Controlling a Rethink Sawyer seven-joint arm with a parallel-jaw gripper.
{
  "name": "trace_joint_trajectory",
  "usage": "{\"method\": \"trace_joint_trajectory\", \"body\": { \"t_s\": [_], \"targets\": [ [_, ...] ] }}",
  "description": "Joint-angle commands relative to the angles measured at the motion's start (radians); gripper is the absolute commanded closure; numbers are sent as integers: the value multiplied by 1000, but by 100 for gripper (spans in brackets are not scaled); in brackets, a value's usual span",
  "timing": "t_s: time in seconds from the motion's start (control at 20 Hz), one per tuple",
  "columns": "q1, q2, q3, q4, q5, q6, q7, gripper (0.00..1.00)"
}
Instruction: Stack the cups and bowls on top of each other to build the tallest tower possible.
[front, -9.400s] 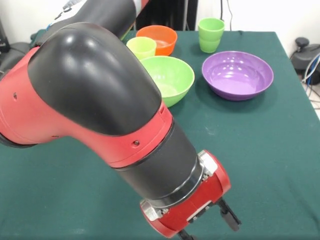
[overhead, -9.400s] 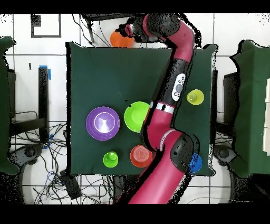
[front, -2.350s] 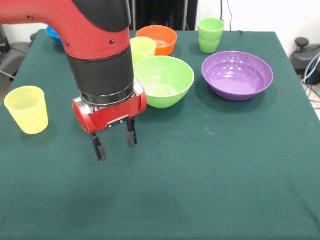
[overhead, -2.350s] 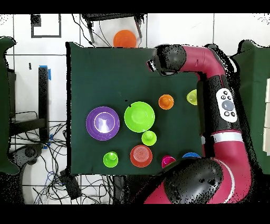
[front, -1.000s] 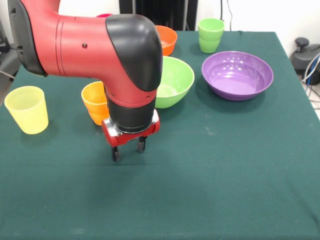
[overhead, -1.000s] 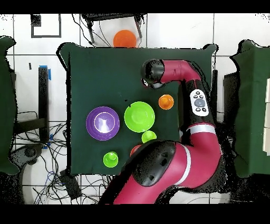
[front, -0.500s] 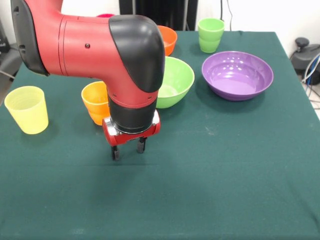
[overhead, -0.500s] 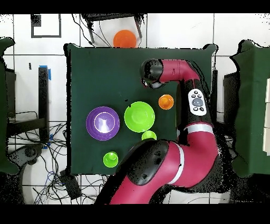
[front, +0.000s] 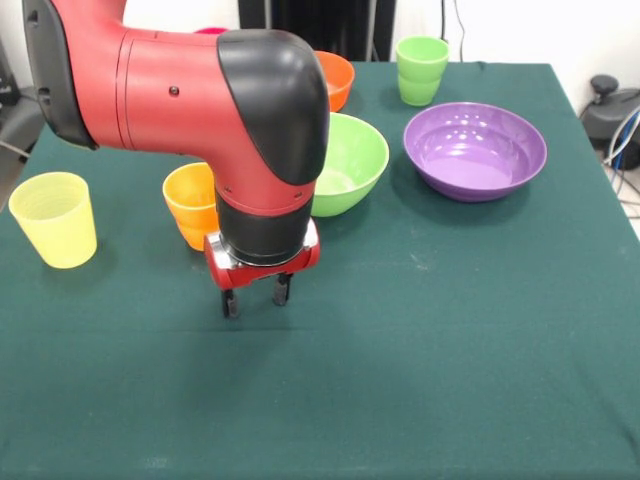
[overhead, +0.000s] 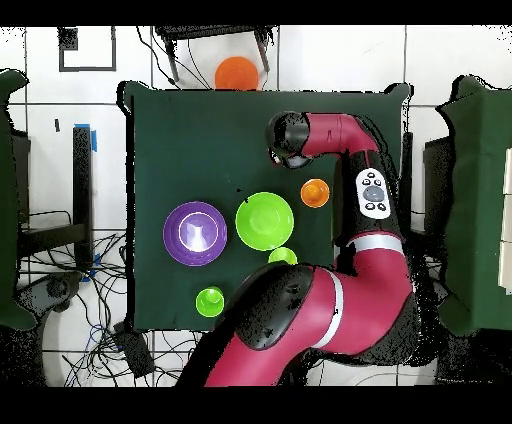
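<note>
An upright orange plastic cup (front: 190, 204) is seen near a pale yellow cup (front: 54, 219); behind, a lime green bowl (front: 350, 160), a shallow purple bowl (front: 475, 150) and a green cup (front: 421, 69) are placed.

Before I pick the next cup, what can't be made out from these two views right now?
- Small orange bowl: front view, mostly behind the arm; not visible overhead.
- Lime-yellow cup: overhead, partly under the arm; hidden in front view.
- Orange cup: front view, right side behind the arm.
- Gripper: overhead, under the wrist; the jaws show only in front.
- Blue bowl, red-pink cup: neither view.
</note>
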Motion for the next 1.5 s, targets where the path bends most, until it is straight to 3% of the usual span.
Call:
{"method": "trace_joint_trajectory", "body": {
  "t_s": [0.05,0.75,1.2,1.5],
  "targets": [
    [10,72,-61,-1,-47,-57,106,0],
    [16,86,-44,-45,-27,-46,60,0],
    [-11,2,-30,92,-26,-230,86,0],
    [-14,-14,-20,81,-9,-202,60,0]
  ]
}}
